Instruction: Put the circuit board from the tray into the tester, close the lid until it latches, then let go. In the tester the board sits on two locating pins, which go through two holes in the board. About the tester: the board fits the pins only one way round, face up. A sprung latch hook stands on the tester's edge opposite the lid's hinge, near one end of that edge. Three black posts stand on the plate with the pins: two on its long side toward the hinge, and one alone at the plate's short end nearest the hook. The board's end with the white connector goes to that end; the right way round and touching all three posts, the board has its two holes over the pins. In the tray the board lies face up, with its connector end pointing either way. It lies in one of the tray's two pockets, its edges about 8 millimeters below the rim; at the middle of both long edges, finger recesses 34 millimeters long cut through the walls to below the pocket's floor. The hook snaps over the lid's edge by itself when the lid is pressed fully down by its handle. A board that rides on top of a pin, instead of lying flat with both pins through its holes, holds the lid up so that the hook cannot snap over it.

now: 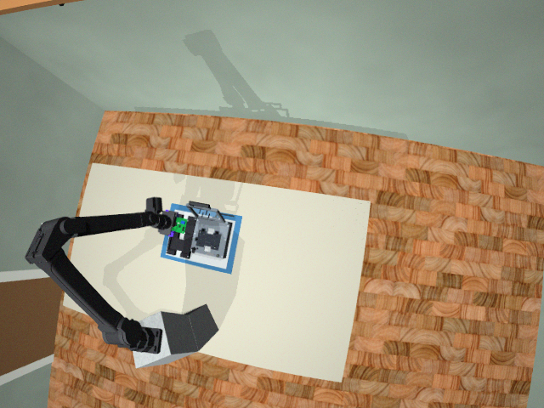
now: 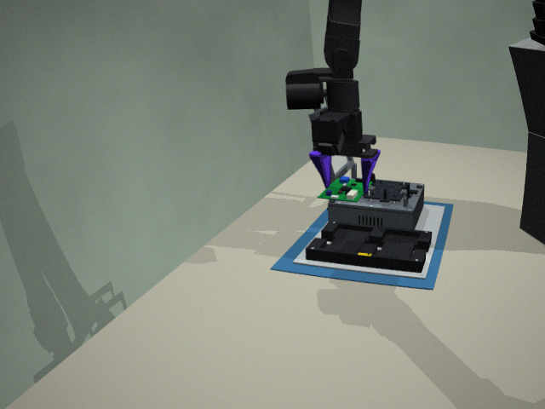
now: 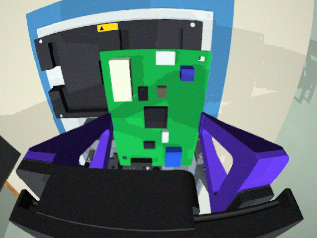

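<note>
purple-fingered black gripper [image 1: 172, 224] [image 2: 347, 189] [image 3: 156, 118], upper middle of the exterior shot: clamped on the green circuit board [image 1: 180, 224] [image 2: 341, 190] [image 3: 178, 106] | board's face up, hanging clear over the black plastic tray [image 1: 178, 246] [image 2: 365, 260] [image 3: 84, 69] in the wrist cam, yep

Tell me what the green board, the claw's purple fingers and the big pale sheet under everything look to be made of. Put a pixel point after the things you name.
The circuit board [image 1: 178, 224] [image 2: 339, 190] [image 3: 131, 119] looks like smooth, thin fibreglass, given its flat green face and mounted chips. The purple fingers [image 2: 322, 169] are probably matte plastic, evenly coloured with open, ribbed sides. The pale sheet [image 1: 298, 272] [image 2: 197, 330] could be paper, card or laminate: plain, dull cream.
</note>
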### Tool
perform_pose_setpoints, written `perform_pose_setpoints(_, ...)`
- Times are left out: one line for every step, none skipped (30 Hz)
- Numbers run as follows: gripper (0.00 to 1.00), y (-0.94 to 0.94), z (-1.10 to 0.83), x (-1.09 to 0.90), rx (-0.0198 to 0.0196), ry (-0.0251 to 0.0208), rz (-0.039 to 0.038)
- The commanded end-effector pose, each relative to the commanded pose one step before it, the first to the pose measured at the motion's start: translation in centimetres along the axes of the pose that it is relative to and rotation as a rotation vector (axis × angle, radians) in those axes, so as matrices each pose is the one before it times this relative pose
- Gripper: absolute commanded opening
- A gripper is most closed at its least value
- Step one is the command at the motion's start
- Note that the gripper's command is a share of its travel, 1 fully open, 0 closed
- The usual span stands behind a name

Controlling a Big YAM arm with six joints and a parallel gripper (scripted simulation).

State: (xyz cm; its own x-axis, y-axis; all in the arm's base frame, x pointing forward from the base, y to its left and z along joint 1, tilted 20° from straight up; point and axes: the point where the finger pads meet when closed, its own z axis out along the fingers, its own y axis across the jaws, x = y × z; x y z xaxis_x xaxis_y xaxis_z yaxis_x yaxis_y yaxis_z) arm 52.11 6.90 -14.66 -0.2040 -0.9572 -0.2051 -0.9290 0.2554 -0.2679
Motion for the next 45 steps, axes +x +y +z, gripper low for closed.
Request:
perform_pose_setpoints(0.72, -0.445, -0.661, -0.853, 0.01139, -0.01036, -0.02156)
perform_pose_setpoints(0.72, -0.003, -0.003, -0.001, 0.00007, -0.00002, -0.00061)
perform_pose_setpoints(0.72, -0.002, -0.002, -0.001, 0.00006, -0.00002, -0.00027)
perform_pose_setpoints(0.72, -0.002, -0.002, -0.001, 0.00005, -0.00002, 0.00006)
perform_pose_setpoints(0.72, -0.002, -0.002, 0.0, 0.00004, -0.00001, 0.00025)
perform_pose_setpoints(0.72, -0.001, -0.002, 0.003, 0.00004, -0.00001, 0.00033)
perform_pose_setpoints(0.72, 0.0, -0.002, 0.009, 0.00005, 0.0, 0.00035)
perform_pose_setpoints(0.72, 0.0, 0.0, 0.0, 0.0, 0.0, 0.0)
perform_pose_setpoints(0.72, 0.0, 0.0, 0.0, 0.0, 0.0, 0.0)
perform_pose_setpoints(0.72, 0.002, -0.003, 0.019, 0.00007, 0.00003, 0.00037)
perform_pose_setpoints(0.72, 0.004, -0.004, 0.033, 0.0001, 0.00006, 0.00033)
perform_pose_setpoints(0.72, 0.006, -0.006, 0.051, 0.00015, 0.0001, 0.00033)
perform_pose_setpoints(0.72, 0.009, -0.008, 0.074, 0.00022, 0.00015, 0.00038)
perform_pose_setpoints(0.72, 0.011, -0.011, 0.102, 0.00032, 0.00022, 0.00052)
perform_pose_setpoints(0.72, 0.001, -0.015, 0.098, 0.00069, 0.00003, 0.0004)
perform_pose_setpoints(0.72, -0.008, -0.018, 0.096, 0.0011, -0.00015, 0.00028)
perform_pose_setpoints(0.72, -0.019, -0.022, 0.095, 0.00155, -0.00034, 0.00016)
perform_pose_setpoints(0.72, -0.02, -0.026, 0.1, 0.00162, -0.00038, 0.0001)
perform_pose_setpoints(0.72, -0.017, -0.031, 0.107, 0.00154, -0.00035, 0.00006)
perform_pose_setpoints(0.72, -0.015, -0.035, 0.116, 0.00147, -0.00034, 0.00003)
perform_pose_setpoints(0.72, -0.012, -0.039, 0.124, 0.00142, -0.00038, 0.0)
perform_pose_setpoints(0.72, -0.009, -0.044, 0.133, 0.00139, -0.00041, -0.00003)
perform_pose_setpoints(0.72, -0.008, -0.048, 0.143, 0.0014, -0.00041, -0.00005)
perform_pose_setpoints(0.72, -0.007, -0.052, 0.154, 0.0014, -0.00039, -0.00008)
perform_pose_setpoints(0.72, 0.0, 0.0, 0.0, 0.0, 0.0, 0.0)
perform_pose_setpoints(0.72, 0.0, 0.0, 0.0, 0.0, 0.0, 0.0)
perform_pose_setpoints(0.72, -0.004, -0.055, 0.166, 0.0014, -0.00037, -0.0001)
perform_pose_setpoints(0.72, 0.004, -0.053, 0.18, 0.00127, -0.0003, -0.0001)
perform_pose_setpoints(0.72, 0.014, -0.048, 0.196, 0.00108, -0.00022, -0.00009)
perform_pose_setpoints(0.72, 0.024, -0.044, 0.211, 0.00092, -0.00015, -0.00008)
perform_pose_setpoints(0.72, 0.042, -0.03, 0.229, 0.00051, 0.0, -0.00005)
perform_pose_setpoints(0.72, 0.078, -0.003, 0.255, -0.00025, 0.00024, 0.00004)
perform_pose_setpoints(0.72, 0.114, 0.027, 0.28, -0.00108, 0.0005, 0.00015)
perform_pose_setpoints(0.72, 0.145, 0.051, 0.302, -0.00176, 0.0007, 0.00023)
perform_pose_setpoints(0.72, 0.161, 0.062, 0.318, -0.0021, 0.00079, 0.00028)
perform_pose_setpoints(0.72, 0.158, 0.054, 0.324, -0.00195, 0.00073, 0.00026)
perform_pose_setpoints(0.72, 0.144, 0.038, 0.326, -0.00155, 0.0006, 0.00021)
perform_pose_setpoints(0.72, 0.133, 0.026, 0.329, -0.00127, 0.00051, 0.00018)
perform_pose_setpoints(0.72, 0.126, 0.016, 0.333, -0.00104, 0.00044, 0.00015)
perform_pose_setpoints(0.72, 0.122, 0.009, 0.337, -0.00089, 0.00039, 0.00013)
perform_pose_setpoints(0.72, 0.12, 0.005, 0.342, -0.00081, 0.00037, 0.00012)
perform_pose_setpoints(0.72, 0.0, 0.0, 0.0, 0.0, 0.0, 0.0)
perform_pose_setpoints(0.72, 0.0, 0.0, 0.0, 0.0, 0.0, 0.0)
perform_pose_setpoints(0.72, 0.122, 0.004, 0.348, -0.00081, 0.00036, 0.00012)
perform_pose_setpoints(0.72, 0.123, 0.003, 0.353, -0.00081, 0.00035, 0.00012)
